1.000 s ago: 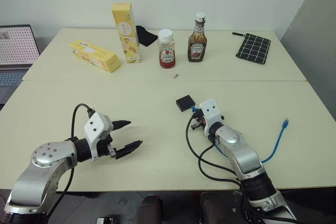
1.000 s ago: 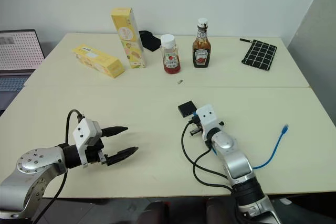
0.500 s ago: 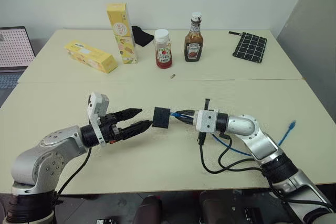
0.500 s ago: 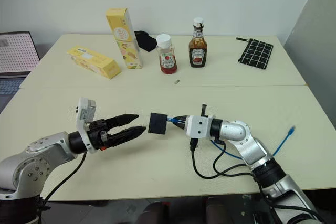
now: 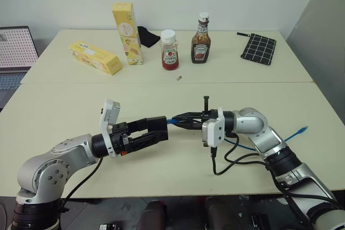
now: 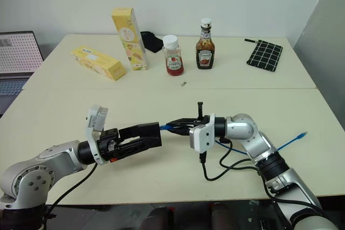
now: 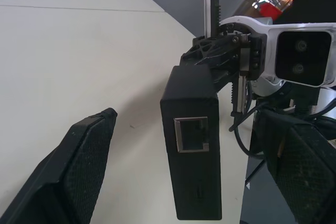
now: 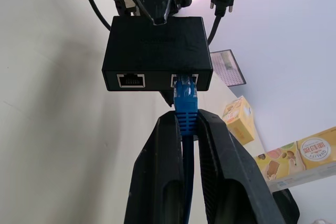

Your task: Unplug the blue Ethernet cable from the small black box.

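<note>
Your right gripper is clamped on the blue Ethernet cable just behind its plug, which sits in the small black box, held above the table. The box sits between your left gripper's fingers, spread on either side; whether they touch it you cannot tell.

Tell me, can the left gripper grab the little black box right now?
Probably yes. The small black box hangs in the air between the left gripper's open fingers, with nothing in between. The right gripper holds the blue Ethernet cable behind its plug.
</note>
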Robot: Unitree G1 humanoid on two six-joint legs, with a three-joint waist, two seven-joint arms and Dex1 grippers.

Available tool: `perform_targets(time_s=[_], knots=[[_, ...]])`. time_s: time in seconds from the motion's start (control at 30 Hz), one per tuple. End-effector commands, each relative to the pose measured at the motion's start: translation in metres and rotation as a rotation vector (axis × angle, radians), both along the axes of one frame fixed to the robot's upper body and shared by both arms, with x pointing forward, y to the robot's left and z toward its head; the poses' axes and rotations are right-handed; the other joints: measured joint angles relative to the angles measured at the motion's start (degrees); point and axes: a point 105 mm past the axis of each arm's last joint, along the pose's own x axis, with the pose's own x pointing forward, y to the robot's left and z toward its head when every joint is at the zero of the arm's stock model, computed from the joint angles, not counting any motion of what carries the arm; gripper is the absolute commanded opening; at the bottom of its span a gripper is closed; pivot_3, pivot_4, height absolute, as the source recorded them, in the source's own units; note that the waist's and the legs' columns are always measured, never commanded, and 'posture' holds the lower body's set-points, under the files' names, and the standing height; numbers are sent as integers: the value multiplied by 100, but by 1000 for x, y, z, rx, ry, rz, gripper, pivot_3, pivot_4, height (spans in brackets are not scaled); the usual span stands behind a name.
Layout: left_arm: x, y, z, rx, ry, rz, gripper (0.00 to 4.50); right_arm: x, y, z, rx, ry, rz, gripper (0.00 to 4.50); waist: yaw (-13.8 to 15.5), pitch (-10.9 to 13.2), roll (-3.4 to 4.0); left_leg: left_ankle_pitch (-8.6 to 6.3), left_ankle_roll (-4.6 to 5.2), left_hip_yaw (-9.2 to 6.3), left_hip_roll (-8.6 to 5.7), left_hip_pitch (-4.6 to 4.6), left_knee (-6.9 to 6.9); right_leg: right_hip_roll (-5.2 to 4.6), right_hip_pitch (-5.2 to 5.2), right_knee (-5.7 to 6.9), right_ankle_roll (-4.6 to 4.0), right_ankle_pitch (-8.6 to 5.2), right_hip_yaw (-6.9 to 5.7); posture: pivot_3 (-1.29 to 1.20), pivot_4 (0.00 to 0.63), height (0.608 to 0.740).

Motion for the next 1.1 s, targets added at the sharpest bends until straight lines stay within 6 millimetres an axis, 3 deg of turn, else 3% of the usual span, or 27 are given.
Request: perform_targets(time_s=[0.03, 0.5, 0.6, 0.67, 0.77, 0.93, 1.03, 1.1], knots=[[0, 1, 10, -39, -33, -1, 3646, -2, -3, 19, 52, -71, 22, 130, 0, 0, 0, 0, 0, 0, 0, 0, 0, 0, 0, 0, 0, 0, 0, 0, 150, 740], [-2, 0, 1, -38, 3, -24, 813, -9, -5, 18, 42, -165, 68, 128, 5, 0, 0, 0, 0, 1, -1, 0, 0, 0, 0, 0, 0, 0, 1, 0, 150, 740], [-3, 1, 0, -32, 0, -27, 790, -12, -4, 16, 24, -198, 97, 128, 5, 0, 0, 0, 0, 2, -1, 0, 0, 0, 0, 0, 0, 0, 1, 0, 150, 740], [-3, 1, 0, -26, -4, -28, 790, -13, -4, 17, 25, -223, 105, 829, 5, 0, 0, 0, 0, 2, -1, 0, 0, 0, 0, 0, 0, 0, 1, 0, 150, 740], [0, 3, -1, -9, -18, -31, 790, -14, -6, 13, -7, -214, 109, 1334, 5, 0, 0, 0, 0, 2, -1, 2, 0, 1, 0, 0, 0, 0, 1, 0, 150, 740], [8, 3, -2, 18, -69, -44, 790, -14, -12, 10, -73, -116, 78, 2599, 18, 0, 0, 0, 0, 2, -5, 1, 0, 1, 0, 0, 0, 0, 1, 0, 150, 740], [16, 2, -3, 25, -129, -52, 789, -21, -23, 4, -156, 28, 68, 3146, 22, 0, 0, 0, 0, 0, -5, 1, 1, 1, 3, -1, 0, 0, 0, 0, 150, 740], [21, -3, -3, 46, -191, -83, 789, -26, -31, 10, -141, 209, 31, 3189, 42, 1, 1, 0, 0, -1, -6, 0, 1, 0, 4, -2, 0, 0, -1, 0, 150, 740]])
